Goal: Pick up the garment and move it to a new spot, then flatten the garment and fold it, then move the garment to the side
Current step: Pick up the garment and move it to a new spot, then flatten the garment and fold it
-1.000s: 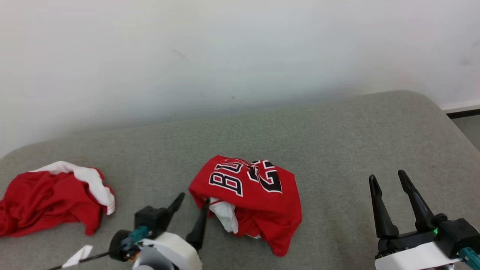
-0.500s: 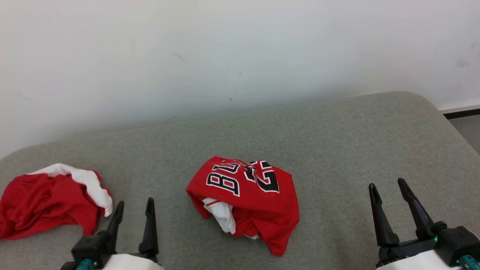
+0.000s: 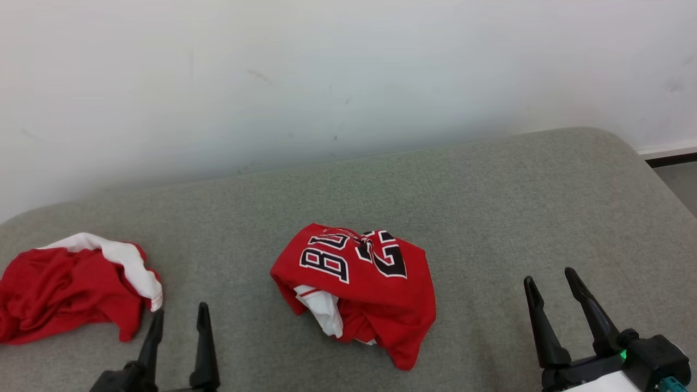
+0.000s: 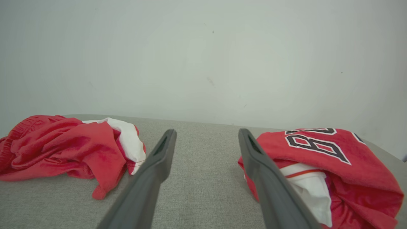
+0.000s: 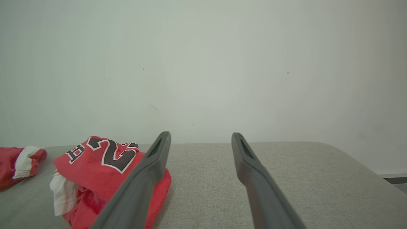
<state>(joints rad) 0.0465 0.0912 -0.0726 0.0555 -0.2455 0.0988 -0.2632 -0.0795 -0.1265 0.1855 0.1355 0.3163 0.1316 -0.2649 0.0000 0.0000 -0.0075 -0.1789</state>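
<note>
The garment (image 3: 359, 288) is a crumpled red jersey with black-and-white lettering and a white lining. It lies in a heap in the middle of the grey cushion (image 3: 490, 190). My left gripper (image 3: 180, 313) stands open at the lower left, apart from the jersey, nothing between its fingers. In the left wrist view the garment (image 4: 334, 159) lies just right of the open left gripper (image 4: 206, 132). My right gripper (image 3: 548, 276) is open at the lower right, well clear of the cloth. The right wrist view has the garment (image 5: 105, 162) left of the open right gripper (image 5: 200, 134).
A second red garment with a white band (image 3: 71, 288) lies bunched at the cushion's far left, also seen as a red heap (image 4: 63, 146) in the left wrist view. A pale wall (image 3: 348, 81) runs behind the cushion. The cushion's right edge drops to the floor (image 3: 680, 182).
My left gripper has drawn back from the jersey's left edge to the lower left, its fingers now pointing up. The right gripper has sunk slightly. The jersey lies as before.
</note>
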